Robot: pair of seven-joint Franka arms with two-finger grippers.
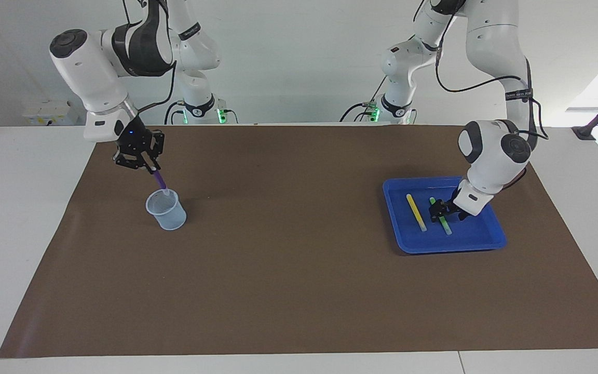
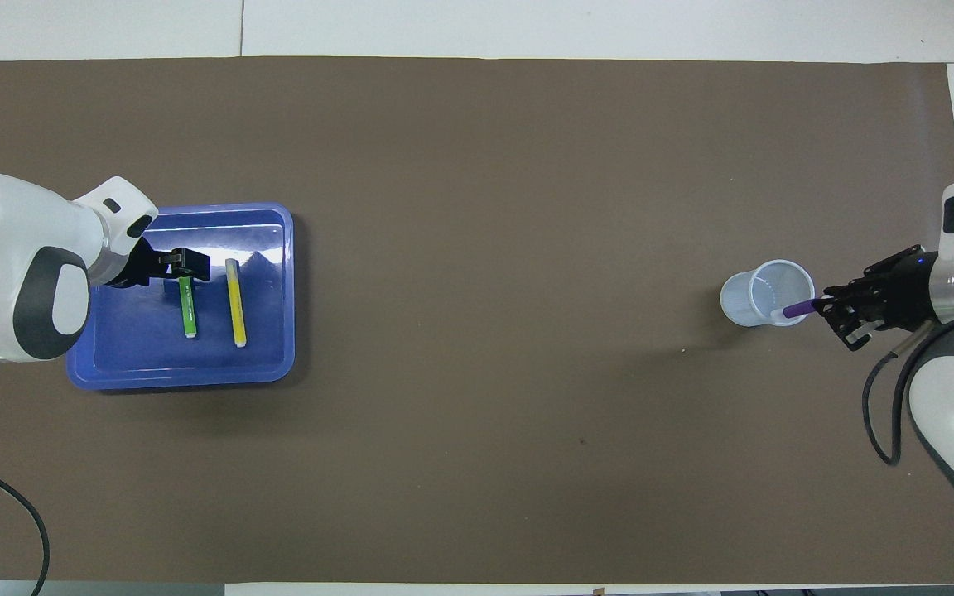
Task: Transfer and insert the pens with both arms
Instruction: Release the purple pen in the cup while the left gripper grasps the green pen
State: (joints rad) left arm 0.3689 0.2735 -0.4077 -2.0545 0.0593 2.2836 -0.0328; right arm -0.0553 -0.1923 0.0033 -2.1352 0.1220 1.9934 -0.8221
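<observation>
My right gripper [image 1: 149,168] [image 2: 827,306] is shut on the purple pen [image 1: 160,180] [image 2: 798,310]. The pen hangs tilted, its pale lower end just inside the mouth of the clear plastic cup [image 1: 166,210] [image 2: 754,291] at the right arm's end of the table. At the left arm's end, the green pen [image 1: 444,223] [image 2: 189,310] and the yellow pen [image 1: 416,212] [image 2: 235,302] lie side by side in the blue tray [image 1: 478,241] [image 2: 179,372]. My left gripper [image 1: 439,210] [image 2: 185,270] is open and low in the tray, its fingers astride the green pen's end farther from the robots.
A brown mat [image 1: 299,270] covers most of the white table, and cup and tray stand on it. The green-lit bases of my own two white arms stand at the table's edge nearest the robots.
</observation>
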